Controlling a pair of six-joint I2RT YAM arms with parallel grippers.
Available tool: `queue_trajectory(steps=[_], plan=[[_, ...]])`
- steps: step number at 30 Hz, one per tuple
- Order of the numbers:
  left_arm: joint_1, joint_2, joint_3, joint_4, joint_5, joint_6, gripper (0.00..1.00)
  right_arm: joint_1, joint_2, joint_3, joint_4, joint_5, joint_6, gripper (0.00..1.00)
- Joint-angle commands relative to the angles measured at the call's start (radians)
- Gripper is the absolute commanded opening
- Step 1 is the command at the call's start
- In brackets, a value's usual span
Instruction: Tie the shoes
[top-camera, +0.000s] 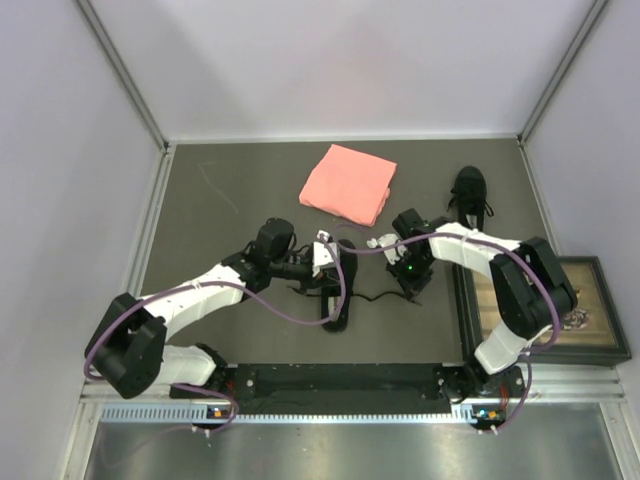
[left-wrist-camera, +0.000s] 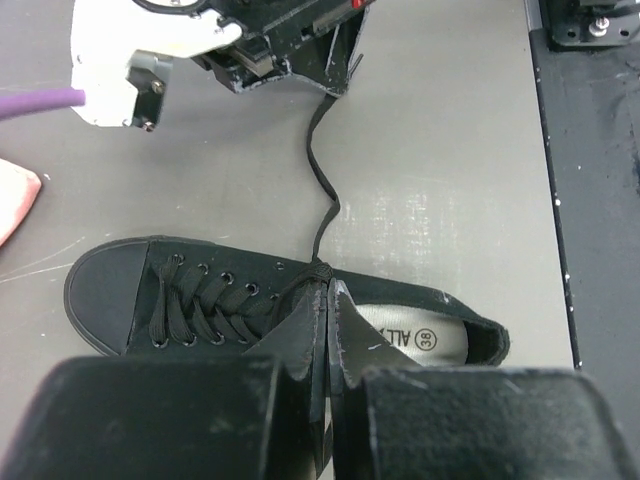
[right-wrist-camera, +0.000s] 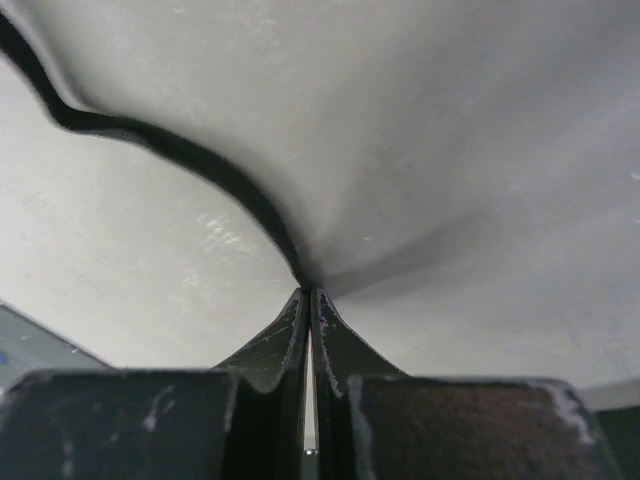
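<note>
One black shoe (top-camera: 337, 296) lies between the arms; in the left wrist view (left-wrist-camera: 120, 290) its toe points left and its pale insole (left-wrist-camera: 425, 335) shows. My left gripper (left-wrist-camera: 330, 292) is shut on a lace at the knot over the shoe's tongue; in the top view it (top-camera: 331, 272) is above the shoe. A thin black lace (left-wrist-camera: 322, 190) runs from the knot to my right gripper (left-wrist-camera: 335, 88). My right gripper (right-wrist-camera: 306, 290) (top-camera: 414, 295) is shut on that lace (right-wrist-camera: 160, 138), low over the table right of the shoe. The second black shoe (top-camera: 470, 196) lies at the back right, untouched.
A pink folded cloth (top-camera: 348, 183) lies at the back middle, its corner also in the left wrist view (left-wrist-camera: 15, 200). A black-rimmed open box stands at the right edge beside the right arm. Grey walls close in the table on three sides.
</note>
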Motion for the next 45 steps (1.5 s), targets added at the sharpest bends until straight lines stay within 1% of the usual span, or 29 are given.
queue_trajectory(steps=[1,2,4,5,7,8,10,11,15,17,25,27,28,30,31,32,33,34,36,39,42,43,45], plan=[[-0.001,-0.047,-0.022,0.01,0.037,0.057,0.0,-0.056,-0.034,0.11,-0.055,-0.137,-0.011,0.0],[-0.001,-0.052,-0.025,0.008,0.04,0.066,0.0,-0.077,-0.058,0.188,-0.09,-0.241,-0.013,0.0],[-0.001,-0.064,-0.032,0.008,0.048,0.095,0.0,-0.101,-0.08,0.262,-0.109,-0.326,0.001,0.0],[-0.001,-0.067,-0.037,0.008,0.052,0.105,0.0,-0.105,-0.087,0.325,-0.118,-0.405,0.001,0.0],[-0.001,-0.071,-0.039,0.002,0.06,0.135,0.0,-0.104,-0.098,0.377,-0.104,-0.471,0.035,0.0],[-0.001,-0.075,-0.039,0.004,0.06,0.144,0.0,-0.099,-0.092,0.431,-0.097,-0.525,0.046,0.0],[-0.001,-0.076,-0.042,0.005,0.066,0.161,0.0,-0.085,-0.049,0.483,-0.075,-0.558,0.081,0.0],[-0.001,-0.075,-0.04,0.007,0.071,0.166,0.0,-0.061,-0.032,0.537,-0.071,-0.579,0.089,0.0],[-0.001,-0.079,-0.052,0.013,0.072,0.19,0.0,0.008,0.058,0.631,-0.006,-0.627,0.164,0.0],[-0.001,-0.085,-0.056,0.005,0.072,0.212,0.0,0.045,0.103,0.657,0.037,-0.625,0.202,0.0],[-0.001,-0.113,-0.079,-0.015,0.068,0.237,0.0,0.204,0.235,0.698,0.147,-0.616,0.287,0.0],[-0.001,-0.116,-0.085,-0.01,0.063,0.233,0.0,0.221,0.265,0.707,0.173,-0.614,0.293,0.0],[-0.001,-0.113,-0.086,-0.008,0.06,0.233,0.0,0.237,0.276,0.706,0.182,-0.618,0.338,0.0],[-0.001,-0.111,-0.092,0.001,0.057,0.232,0.0,0.243,0.302,0.717,0.181,-0.636,0.354,0.01],[-0.001,-0.11,-0.094,0.005,0.052,0.232,0.0,0.244,0.308,0.73,0.155,-0.64,0.36,0.1],[-0.001,-0.11,-0.094,0.014,0.051,0.229,0.0,0.238,0.314,0.767,0.123,-0.647,0.35,0.2],[-0.001,-0.107,-0.094,0.018,0.048,0.227,0.0,0.231,0.313,0.784,0.056,-0.644,0.333,0.45],[-0.001,-0.105,-0.094,0.025,0.042,0.226,0.0,0.222,0.304,0.793,0.034,-0.631,0.311,0.54],[-0.001,-0.102,-0.1,0.053,0.037,0.21,0.0,0.168,0.267,0.77,0.015,-0.634,0.305,0.67],[-0.001,-0.098,-0.102,0.073,0.029,0.215,0.0,0.093,0.194,0.698,-0.032,-0.662,0.242,0.67],[-0.001,-0.087,-0.091,0.059,-0.001,0.217,0.0,0.062,0.117,0.594,-0.074,-0.694,0.141,0.65],[-0.001,-0.082,-0.089,0.064,-0.004,0.214,0.0,0.062,0.085,0.536,-0.083,-0.697,0.076,0.65],[0.0,-0.078,-0.091,0.074,-0.001,0.21,0.0,0.062,0.058,0.481,-0.077,-0.703,0.038,0.64]])
